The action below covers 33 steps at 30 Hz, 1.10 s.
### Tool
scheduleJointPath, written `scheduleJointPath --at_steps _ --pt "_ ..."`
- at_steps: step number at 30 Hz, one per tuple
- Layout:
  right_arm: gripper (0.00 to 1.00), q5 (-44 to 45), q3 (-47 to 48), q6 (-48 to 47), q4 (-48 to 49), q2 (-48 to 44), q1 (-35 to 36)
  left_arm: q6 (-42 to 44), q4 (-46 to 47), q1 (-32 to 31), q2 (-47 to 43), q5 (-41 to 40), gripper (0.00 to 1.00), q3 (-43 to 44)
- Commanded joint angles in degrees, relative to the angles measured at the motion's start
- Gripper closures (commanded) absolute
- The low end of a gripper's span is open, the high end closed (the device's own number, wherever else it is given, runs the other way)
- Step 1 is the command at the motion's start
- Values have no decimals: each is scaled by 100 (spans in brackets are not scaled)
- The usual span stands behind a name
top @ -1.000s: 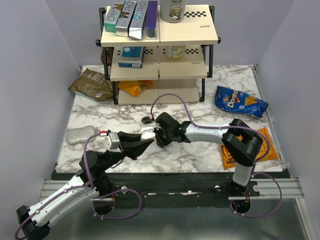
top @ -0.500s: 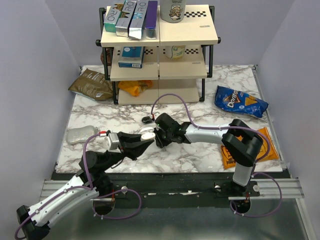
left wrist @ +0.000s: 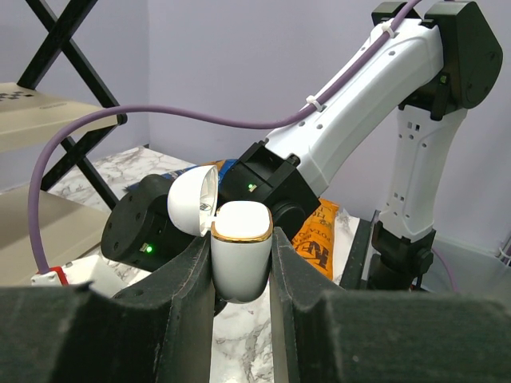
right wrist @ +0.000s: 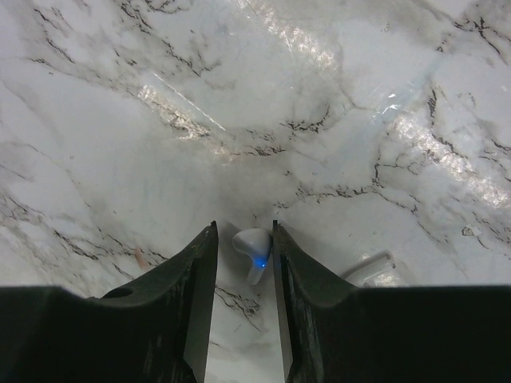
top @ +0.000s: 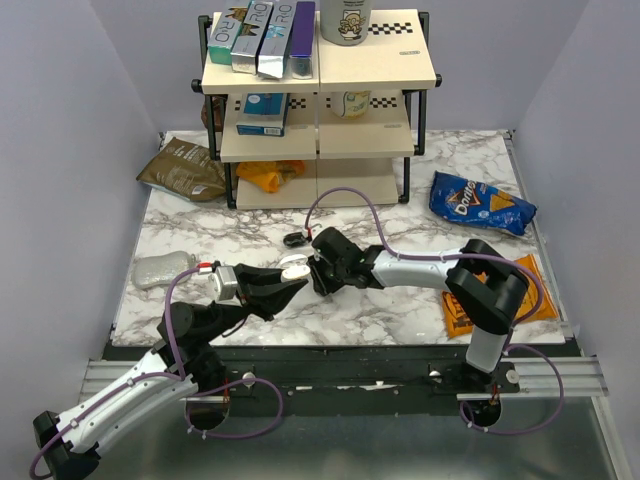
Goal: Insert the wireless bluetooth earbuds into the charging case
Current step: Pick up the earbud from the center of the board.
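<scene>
From above, the left gripper is clamped on the white charging case and holds it off the marble table. The right gripper sits just beside the case, its tips pointing down at the table. A small dark object shows just behind them; it is too small to tell what it is. A blue Doritos bag lies well apart, toward the right edge. Compared with a second ago, almost nothing differs. The case and both grippers sit where they were, and only the right arm's elbow is a shade lower in the picture.

In the left wrist view, the charging case stands upright and is pinched between the two dark fingers. Its gold-edged rim is up and its lid is swung open to the left. The right arm reaches in from behind the case, which hides its fingertips.

In the right wrist view, the right gripper is partly open around a white earbud that shows a blue light. It lies between the fingers, on the marble. A white corner shows at lower right.
</scene>
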Motion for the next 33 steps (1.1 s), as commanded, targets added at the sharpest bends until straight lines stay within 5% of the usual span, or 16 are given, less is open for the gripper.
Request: scheduleJointPath --at_steps 1,11,33 --pt "58 168 -316 90 -550 85 35 -4 15 -45 -54 -80 100 120" --pt "59 142 -360 125 -568 120 52 -21 42 -63 -54 -63 100 112" --pt "99 466 -439 388 -585 -336 44 -21 24 -80 -54 -133 100 120"
